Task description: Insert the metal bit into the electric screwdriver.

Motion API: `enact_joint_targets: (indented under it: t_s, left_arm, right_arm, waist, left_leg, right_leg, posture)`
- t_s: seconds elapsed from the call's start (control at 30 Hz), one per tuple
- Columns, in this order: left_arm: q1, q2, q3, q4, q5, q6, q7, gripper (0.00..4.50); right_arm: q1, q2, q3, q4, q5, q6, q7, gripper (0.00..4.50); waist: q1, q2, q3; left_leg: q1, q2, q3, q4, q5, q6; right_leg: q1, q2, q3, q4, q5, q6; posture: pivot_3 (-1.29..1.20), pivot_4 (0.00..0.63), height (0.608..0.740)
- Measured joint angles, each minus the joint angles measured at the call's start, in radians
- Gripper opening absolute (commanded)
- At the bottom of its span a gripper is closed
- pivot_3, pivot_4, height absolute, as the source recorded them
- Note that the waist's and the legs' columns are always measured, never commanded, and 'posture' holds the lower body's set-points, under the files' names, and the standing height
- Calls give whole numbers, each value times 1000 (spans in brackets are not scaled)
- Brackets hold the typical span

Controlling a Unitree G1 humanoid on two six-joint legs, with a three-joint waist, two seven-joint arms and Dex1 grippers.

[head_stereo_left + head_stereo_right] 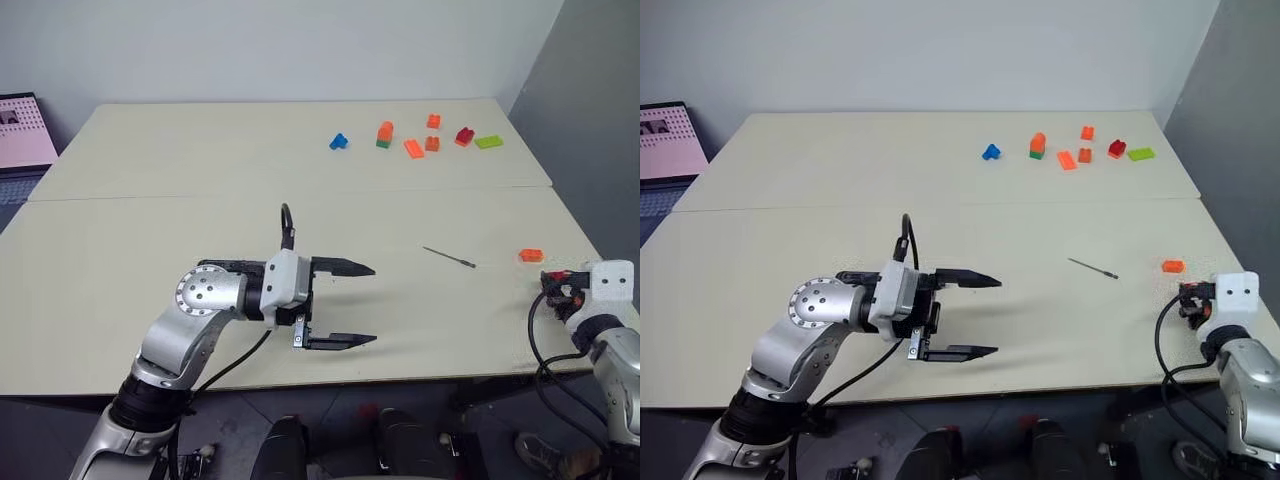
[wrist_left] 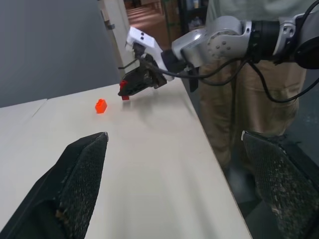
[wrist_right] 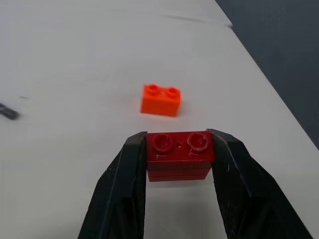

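The metal bit [image 1: 448, 257] lies flat on the cream table [image 1: 200, 210], right of centre, a thin dark rod with nothing touching it. The electric screwdriver is out of view. My left gripper [image 1: 372, 304] hovers over the table's front middle, pointing right toward the bit, its fingers [image 2: 75, 189] wide open with nothing between them. My right gripper [image 3: 179, 159] is at the table's right edge, shut on a small red brick [image 3: 179, 153]. An orange brick [image 3: 160, 99] rests on the table just beyond it.
Several coloured bricks sit at the back right, among them a blue one [image 1: 339, 141] and a green one [image 1: 489, 142]. A pink screen [image 1: 25, 130] stands off the far left. A person's trousers [image 2: 234, 99] show beyond the right edge.
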Motion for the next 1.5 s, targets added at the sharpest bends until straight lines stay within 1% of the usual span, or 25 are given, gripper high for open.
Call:
enact_joint_targets:
  t_s: [0.13,0.2,0.33,0.43,0.5,0.53,0.73,0.83,0.9,0.97,1.0,1.07,1.13,1.2,1.37,1.5]
  left_arm:
    - [0,1,0,6,8,0,1,4500]
    - [0,8,0,7,19,2,4,4500]
    - [0,16,0,5,22,13,17,4500]
    - [0,43,5,3,22,34,22,4500]
    - [0,63,14,4,21,49,22,4500]
    - [0,73,25,5,21,51,22,4500]
    - [-56,177,72,65,62,74,23,4500]
    - [-100,237,71,122,116,66,13,4500]
    - [-142,310,48,166,163,67,-39,4500]
    - [-200,358,20,220,212,61,-105,4500]
    - [-202,359,14,226,223,52,-116,4500]
    - [-306,372,-100,329,328,29,-185,4500]
    - [-396,373,-162,389,403,11,-231,4500]
    - [-458,363,-190,433,449,7,-258,4500]
    - [-498,329,-237,531,532,3,-279,4500]
    - [-506,285,-272,569,581,11,-285,4500]
  right_arm:
    - [-32,0,5,47,-1,7,-17,1451]
    - [-44,2,8,68,-1,7,-26,2151]
    - [-58,13,6,78,11,6,-39,2981]
    - [-53,13,-1,71,29,5,-30,3716]
    - [-31,5,-1,43,48,0,1,4248]
    - [-21,-1,-1,29,53,-2,16,4426]
    - [66,-145,-5,-67,78,-78,193,4426]
    - [98,-221,11,-167,121,-105,326,4426]
    - [99,-303,65,-262,171,-93,434,4426]
    - [79,-376,141,-365,220,-46,526,4426]
    - [78,-375,160,-382,235,-35,542,4426]
    - [-6,-432,273,-392,258,38,599,4426]
    - [-75,-428,337,-425,290,74,621,4426]
    - [-118,-411,382,-433,308,95,622,4426]
    - [-151,-383,447,-433,307,117,615,4426]
    - [-165,-367,472,-433,305,117,611,4426]
  waist:
    - [0,0,0]
    - [1,0,0]
    - [2,0,0]
    - [2,0,0]
    - [3,0,0]
    - [3,0,0]
    - [4,1,0]
    - [0,1,0]
    - [-6,1,1]
    - [-5,0,1]
    - [-2,0,1]
    - [5,-2,2]
    - [9,-4,3]
    - [11,-4,2]
    - [11,-4,3]
    - [12,-4,3]
  left_leg:
    - [0,0,0,0,0,0]
    - [0,0,0,0,0,0]
    - [-1,0,0,0,0,0]
    - [-1,0,0,-1,0,0]
    - [-1,0,0,-1,0,0]
    - [-1,0,0,-1,0,0]
    - [-1,0,0,-1,0,0]
    - [-1,1,0,-1,0,0]
    - [-1,1,0,-1,0,0]
    - [-1,1,-1,-1,0,0]
    - [-3,1,-1,-1,0,0]
    - [-6,0,-1,0,0,0]
    - [-8,0,-2,0,0,0]
    - [-9,0,-2,0,0,0]
    - [-11,1,-2,0,0,0]
    - [-12,1,-2,0,0,0]
  right_leg:
    - [0,0,0,0,0,0]
    - [0,0,0,-1,0,0]
    - [0,0,0,-1,0,0]
    - [0,0,0,-1,0,0]
    - [0,0,-1,-1,0,0]
    - [0,0,-1,-1,0,0]
    - [0,0,0,-1,-2,-2]
    - [0,1,0,-1,-2,-2]
    - [-1,1,0,-1,-2,-2]
    - [0,1,-1,-3,-2,-3]
    - [-1,1,-2,-5,-2,-2]
    - [-3,1,-2,-6,-1,-1]
    - [-4,1,-3,-5,1,2]
    - [-5,1,-3,-6,1,2]
    - [-8,1,-3,-6,1,2]
    - [-9,1,-3,-5,1,2]
  posture:
    - [0,150,740]
    - [0,150,740]
    - [0,150,740]
    - [0,150,740]
    - [0,150,740]
    - [0,150,740]
    - [0,150,740]
    - [0,150,740]
    - [0,150,740]
    - [0,150,740]
    - [0,150,740]
    - [0,150,740]
    - [0,150,740]
    - [0,150,740]
    - [0,150,740]
    - [0,150,740]
